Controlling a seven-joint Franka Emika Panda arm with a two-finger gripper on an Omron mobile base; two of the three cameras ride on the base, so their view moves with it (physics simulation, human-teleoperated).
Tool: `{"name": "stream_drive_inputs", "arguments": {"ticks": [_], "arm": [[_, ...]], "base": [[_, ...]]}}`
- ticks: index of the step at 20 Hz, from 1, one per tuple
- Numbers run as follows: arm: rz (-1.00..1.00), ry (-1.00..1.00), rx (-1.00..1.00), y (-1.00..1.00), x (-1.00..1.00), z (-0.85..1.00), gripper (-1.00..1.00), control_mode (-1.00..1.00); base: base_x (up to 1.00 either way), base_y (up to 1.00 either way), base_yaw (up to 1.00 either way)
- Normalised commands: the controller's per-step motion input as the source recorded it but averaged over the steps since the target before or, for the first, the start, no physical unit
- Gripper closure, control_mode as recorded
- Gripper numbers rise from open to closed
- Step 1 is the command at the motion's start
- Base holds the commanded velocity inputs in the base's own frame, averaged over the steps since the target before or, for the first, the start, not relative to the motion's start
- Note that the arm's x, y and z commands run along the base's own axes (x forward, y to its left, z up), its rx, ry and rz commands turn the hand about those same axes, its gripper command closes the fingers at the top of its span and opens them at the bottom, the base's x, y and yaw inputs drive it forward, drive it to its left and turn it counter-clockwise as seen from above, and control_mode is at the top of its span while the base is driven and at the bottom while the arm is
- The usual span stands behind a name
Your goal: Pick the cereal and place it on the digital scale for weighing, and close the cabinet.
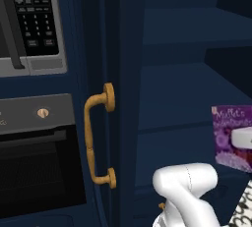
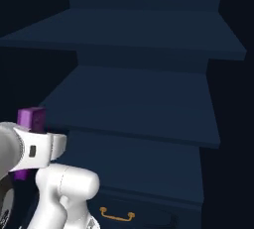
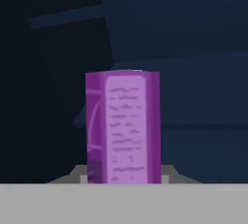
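Note:
The cereal [image 3: 123,126], a purple box with pink print, stands upright between my fingertips with its narrow side facing the hand camera. My gripper [image 3: 123,178] is shut on its middle. In the left base view the cereal [image 1: 227,135] hangs at the right edge with the gripper [image 1: 242,137] across its front. From the right base view the cereal [image 2: 31,118] pokes up behind the white hand [image 2: 38,148]. It is held in front of the open navy cabinet [image 2: 139,99], whose dark shelves [image 1: 187,86] lie behind it. The digital scale is out of view.
A brass bar handle [image 1: 100,136] on the cabinet's open left door stands to the left of the arm. Further left are a black oven [image 1: 34,167] and a microwave [image 1: 32,19]. Below the shelves is a drawer with a brass handle [image 2: 117,216].

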Motion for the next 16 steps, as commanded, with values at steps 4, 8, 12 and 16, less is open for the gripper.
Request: {"name": "stream_drive_inputs", "arguments": {"ticks": [4, 8, 12, 16], "arm": [[0.08, -0.13, 0.07, 0.0, 1.0, -0.39, 1.0, -1.0], [0.07, -0.11, 0.08, 0.05, 0.87, -0.3, 1.0, -1.0], [0.09, -0.05, 0.07, 0.21, 0.26, -0.29, 1.0, -1.0], [0.08, -0.03, 0.04, 0.23, 0.04, -0.34, 1.0, -1.0]], "base": [[0.0, 0.0, 0.0], [0.0, 0.0, 0.0], [0.0, 0.0, 0.0], [0.0, 0.0, 0.0]]}}
